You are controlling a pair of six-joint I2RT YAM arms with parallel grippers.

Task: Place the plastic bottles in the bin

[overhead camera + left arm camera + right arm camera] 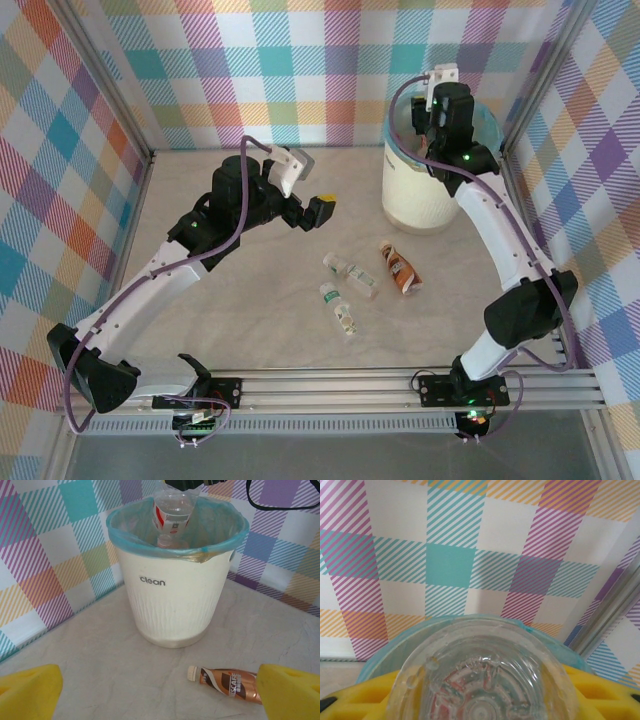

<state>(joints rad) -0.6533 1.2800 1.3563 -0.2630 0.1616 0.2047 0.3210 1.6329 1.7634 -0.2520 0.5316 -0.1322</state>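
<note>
Closest to the right wrist camera is the ribbed base of a clear bottle. It is clamped between the yellow fingers of the right gripper, whose jaws are partly closed around its body. Beyond it curves the blue-lined rim of the bin, so the bottle hangs directly above the bin. From the left wrist, the left gripper is spread wide and holds nothing, facing the near side of the bin. The clear bottle, red-labelled, hangs neck down with its neck apparently just inside the bin's mouth, and a brown bottle lies on the table just in front of the bin. From above, the right gripper is over the bin, the left gripper hovers to the left of the bin, and the brown bottle, a green-labelled bottle and a third bottle lie in front of it. If the bottle is let go off-centre, it could strike the rim and bounce out. The fingers could also snag the blue liner and drag it off. If the left arm reaches for the brown bottle beside the bin, it might cross the right arm's path.
</note>
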